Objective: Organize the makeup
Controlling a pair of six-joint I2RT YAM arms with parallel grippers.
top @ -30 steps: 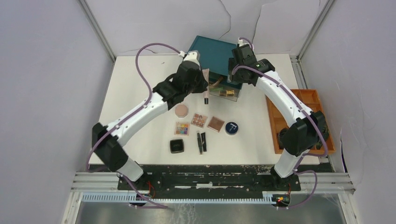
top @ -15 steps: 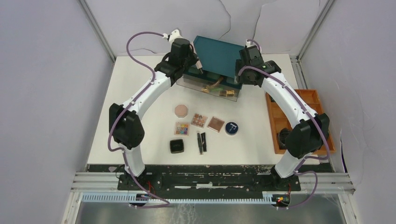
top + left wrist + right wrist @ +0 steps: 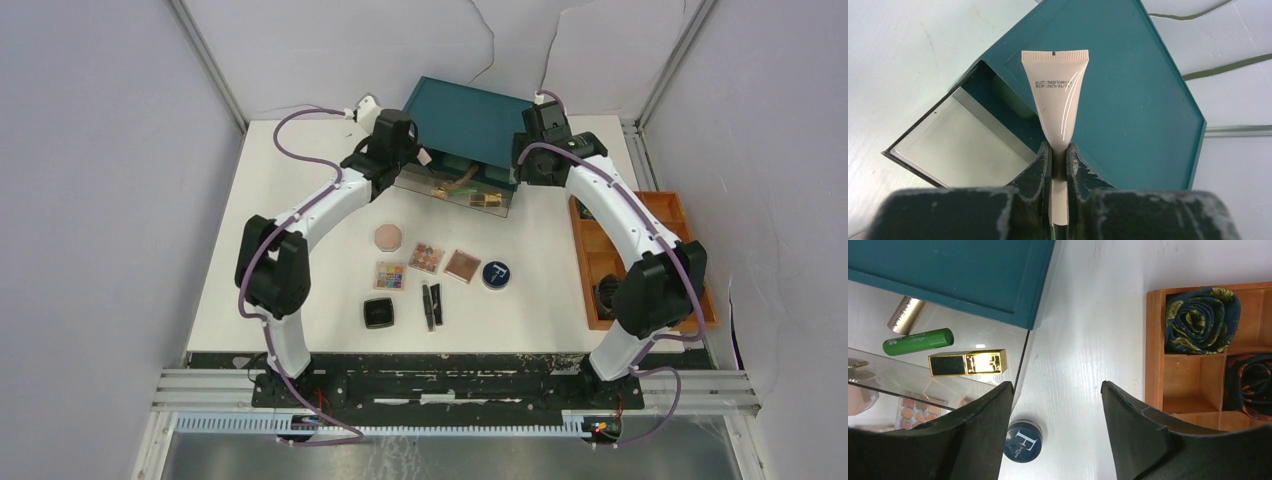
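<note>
We held the beige squeeze tube (image 3: 1058,95) in the left gripper (image 3: 1059,150). Its jaws were pinched narrow on the tube's lower end, and the crimped end pointed away over the lid of the teal drawer box (image 3: 1138,110), just beside the box's open drawer (image 3: 963,150). The right gripper (image 3: 1057,386) hung wide and empty at the box's other front corner. The rest of the makeup lay on the table in front of the box: a pink octagonal compact (image 3: 388,237), a dark blue round compact (image 3: 496,274), a black square compact (image 3: 378,313) and some square palettes.

We judged the step to be setting the tube into the drawer. To do it well, we would carry the tube off the lid until it sat squarely over the opening. We would then lower it past the drawer wall, lay it nearly flat and open the jaws only once it was low. A green tube (image 3: 918,341) and a black-and-gold lipstick (image 3: 967,363) already lay in a drawer of the box, so a bare patch was the target.

The tube's cap stuck out past the fingers. We could not tell its height above the box, nor whether both wrist views showed the same drawer. The drawer's glossy, see-through wall made it unclear what lay inside and what merely showed through.
</note>
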